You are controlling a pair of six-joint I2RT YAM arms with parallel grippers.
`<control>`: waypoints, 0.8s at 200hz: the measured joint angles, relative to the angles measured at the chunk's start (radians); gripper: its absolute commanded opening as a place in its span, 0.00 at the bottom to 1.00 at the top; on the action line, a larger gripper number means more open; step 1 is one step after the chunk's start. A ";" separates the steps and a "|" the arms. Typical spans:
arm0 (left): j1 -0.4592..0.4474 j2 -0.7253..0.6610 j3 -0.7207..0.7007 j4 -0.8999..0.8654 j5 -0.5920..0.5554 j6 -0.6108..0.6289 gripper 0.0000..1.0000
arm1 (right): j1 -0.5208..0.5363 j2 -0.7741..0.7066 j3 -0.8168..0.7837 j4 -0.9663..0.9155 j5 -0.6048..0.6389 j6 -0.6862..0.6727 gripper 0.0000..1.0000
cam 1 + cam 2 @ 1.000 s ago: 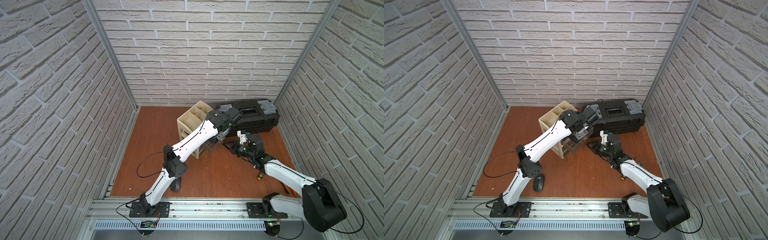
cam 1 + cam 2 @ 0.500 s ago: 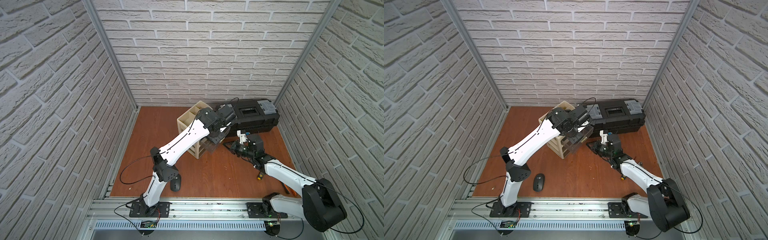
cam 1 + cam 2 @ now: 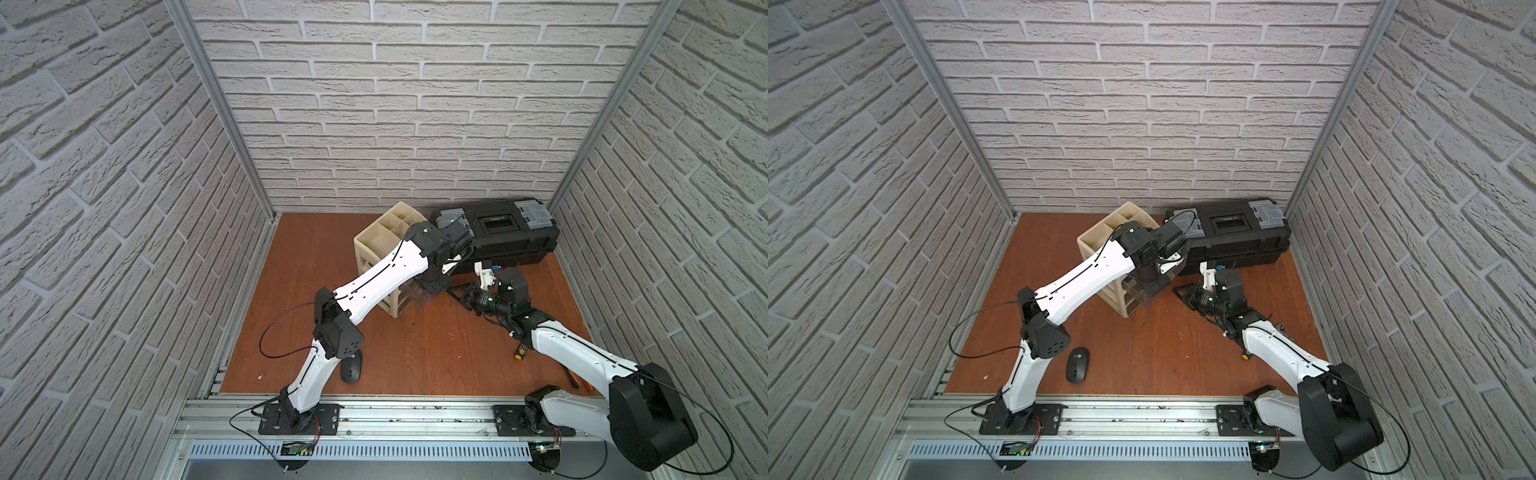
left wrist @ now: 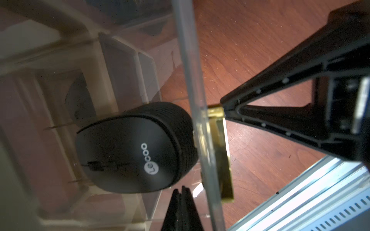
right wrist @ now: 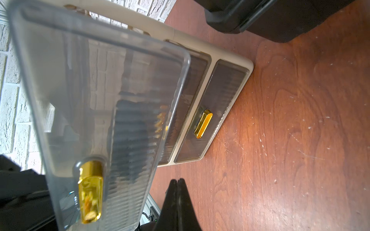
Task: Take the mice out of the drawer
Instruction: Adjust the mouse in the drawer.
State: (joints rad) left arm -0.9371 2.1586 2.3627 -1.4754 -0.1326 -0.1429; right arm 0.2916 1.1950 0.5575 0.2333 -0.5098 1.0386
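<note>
We judge the task to be under way but far from finished. One black wireless mouse already lies out on the wooden table, near the base of the left arm and well apart from the beige drawer unit. The clear drawer of that unit stands pulled out. In the left wrist view a Lecoo-branded mouse rests inside it, logo up, with one end close against the front wall, just behind the gold handle. The left gripper hangs over the open drawer beside that mouse, its fingers pressed together with nothing between them, so no grasp is made yet. The right gripper is held well above the table in front of the drawer, its fingers likewise together and empty. In the left wrist view its tip meets the end of the gold handle, though we cannot tell whether it presses on the handle or only sits beside it. A dark shape shows dimly deeper in the unit behind the mouse, and we cannot say what it is. The lower drawers are shut and tinted, so their contents are hidden from us too. As we see it, the left fingers must part, come down around the mouse and lift it out onto the table, and any further mice hidden in the unit would follow the same way.
</note>
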 measured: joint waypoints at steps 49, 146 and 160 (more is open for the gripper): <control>0.027 0.003 -0.041 0.119 0.035 0.001 0.00 | 0.000 0.000 0.000 -0.001 0.000 0.000 0.03; 0.060 0.077 0.088 0.282 0.093 0.006 0.00 | 0.000 0.001 0.000 0.001 0.000 0.000 0.03; 0.060 0.071 0.089 0.281 0.080 -0.004 0.00 | 0.000 0.003 0.000 0.009 -0.001 0.001 0.03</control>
State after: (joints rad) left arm -0.8772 2.2299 2.4516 -1.1946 -0.0528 -0.1471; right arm 0.2916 1.1980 0.5571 0.2420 -0.5110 1.0393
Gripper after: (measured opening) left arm 0.054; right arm 0.048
